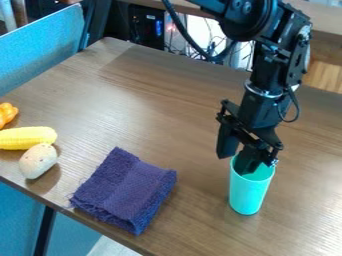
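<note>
Gripper: the black two-finger gripper (236, 163) hangs down from the top right over the right part of the desk, slanting slightly, its tip at the cup's mouth.
Jaws: spread apart; one reaches down inside the cup, the other hangs outside it, beside the rim on the view's left. Whether the inner one touches the cup's wall is hard to say from this angle.
Cup: a tall, tapered turquoise cup (248, 195), mouth up, at the right of the brown wood-grain desk (160, 105), well in from the near-left edge.
Cloth: a folded dark purple-blue textured cloth (127, 192), left of the cup and apart from it, its lower corner and frayed left side close to the near-left edge.
Left group: a yellow corn cob (27, 137), cut off by the view's edge; a beige, speckled, egg-shaped piece (38, 161) just beside it, near the desk's edge; a bumpy orange piece (7, 114) farther back, also cut off.
Room between: a strip of bare desk separates cloth and cup; a broad stretch runs behind both, up to the far corner.
Far side: a blue panel (40, 52) stands along the upper-left edge; loose cables (212, 44) hang beyond the back edge, behind the arm.
</note>
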Action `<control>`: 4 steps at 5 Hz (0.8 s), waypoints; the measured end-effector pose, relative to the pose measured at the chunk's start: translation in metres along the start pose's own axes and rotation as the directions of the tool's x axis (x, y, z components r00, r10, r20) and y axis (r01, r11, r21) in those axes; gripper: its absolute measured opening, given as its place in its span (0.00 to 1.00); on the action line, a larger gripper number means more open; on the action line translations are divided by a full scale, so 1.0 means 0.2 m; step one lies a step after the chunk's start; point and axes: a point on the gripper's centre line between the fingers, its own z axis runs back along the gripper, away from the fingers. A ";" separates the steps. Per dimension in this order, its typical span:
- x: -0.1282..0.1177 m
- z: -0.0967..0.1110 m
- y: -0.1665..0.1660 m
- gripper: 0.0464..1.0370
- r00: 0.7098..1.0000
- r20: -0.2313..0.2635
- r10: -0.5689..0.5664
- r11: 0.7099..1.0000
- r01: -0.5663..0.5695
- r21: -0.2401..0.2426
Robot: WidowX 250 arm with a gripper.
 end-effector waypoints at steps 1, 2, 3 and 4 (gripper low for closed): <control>0.01 0.00 0.00 0.23 1.000 0.006 0.023 1.000 -0.023 0.001; 0.00 0.00 -0.02 0.10 0.999 0.020 0.031 1.000 -0.031 0.001; -0.02 0.02 -0.04 0.05 0.999 0.034 0.017 1.000 -0.017 -0.021; -0.08 0.16 -0.02 0.05 0.996 0.083 0.025 1.000 -0.025 -0.005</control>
